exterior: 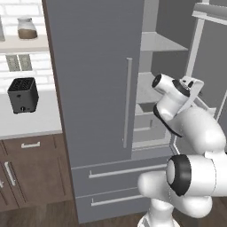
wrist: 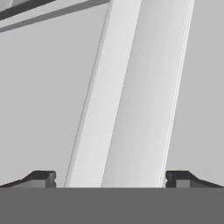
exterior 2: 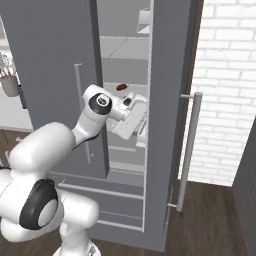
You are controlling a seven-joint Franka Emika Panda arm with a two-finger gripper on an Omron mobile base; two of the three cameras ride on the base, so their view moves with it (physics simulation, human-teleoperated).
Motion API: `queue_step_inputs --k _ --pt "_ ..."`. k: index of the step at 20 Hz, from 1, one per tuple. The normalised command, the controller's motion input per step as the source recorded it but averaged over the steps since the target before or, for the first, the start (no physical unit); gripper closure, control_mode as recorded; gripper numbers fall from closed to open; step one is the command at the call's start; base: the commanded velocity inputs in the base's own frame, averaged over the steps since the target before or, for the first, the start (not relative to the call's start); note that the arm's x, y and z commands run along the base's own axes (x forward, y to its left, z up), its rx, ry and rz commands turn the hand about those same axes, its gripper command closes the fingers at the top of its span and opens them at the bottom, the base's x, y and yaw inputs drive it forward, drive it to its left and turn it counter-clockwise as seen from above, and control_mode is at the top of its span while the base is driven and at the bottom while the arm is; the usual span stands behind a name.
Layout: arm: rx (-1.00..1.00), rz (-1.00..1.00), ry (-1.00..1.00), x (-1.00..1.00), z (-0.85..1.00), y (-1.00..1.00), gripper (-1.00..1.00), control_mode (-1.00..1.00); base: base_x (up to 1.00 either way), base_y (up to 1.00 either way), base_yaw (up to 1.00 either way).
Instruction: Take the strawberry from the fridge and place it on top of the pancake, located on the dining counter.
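Observation:
The fridge [exterior: 93,80] stands with its left door shut and its right door [exterior 2: 170,100] swung open. My arm reaches into the open side, and the hand [exterior 2: 131,117] is at mid-shelf height among pale grey shelves [exterior: 157,42]. In the hand view my gripper [wrist: 110,179] is open, its fingertips [wrist: 43,178] far apart with nothing between them, facing a pale slanted shelf edge [wrist: 131,96]. A tiny dark red fruit [exterior 2: 121,87] lies on the shelf just above the hand; I cannot tell if it is the strawberry. The pancake and dining counter are out of view.
The open door's long silver handle [exterior 2: 187,150] stands right of my hand, with a white brick wall [exterior 2: 225,75] beyond. Two fridge drawers [exterior: 119,173] sit below. A black toaster [exterior: 23,94] stands on the kitchen worktop [exterior: 26,124] to the left, under a jar [exterior: 27,28].

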Motion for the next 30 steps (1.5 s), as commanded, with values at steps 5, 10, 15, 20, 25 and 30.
queue_step_inputs --k 5,10,15,20,25,30 --pt "0.00 -0.03 0.00 0.10 -0.10 -0.42 -1.00 -1.00 0.00 0.00 0.00" --pt "0.00 0.00 -0.02 0.00 -0.01 -0.41 -1.00 -1.00 0.00 0.00 0.00" --pt "0.00 0.00 -0.09 -0.16 0.07 0.02 -1.00 -1.00 0.00 0.00 0.00" --pt "0.00 0.00 -0.14 -0.44 0.39 0.04 -1.00 -1.00 0.00 0.00 0.00" --pt "0.12 0.00 -0.01 -0.42 0.30 0.34 -1.00 -1.00 0.00 0.00 0.00" --pt "0.15 0.01 0.00 -0.20 0.37 0.70 -1.00 -1.00 0.00 0.00 0.00"
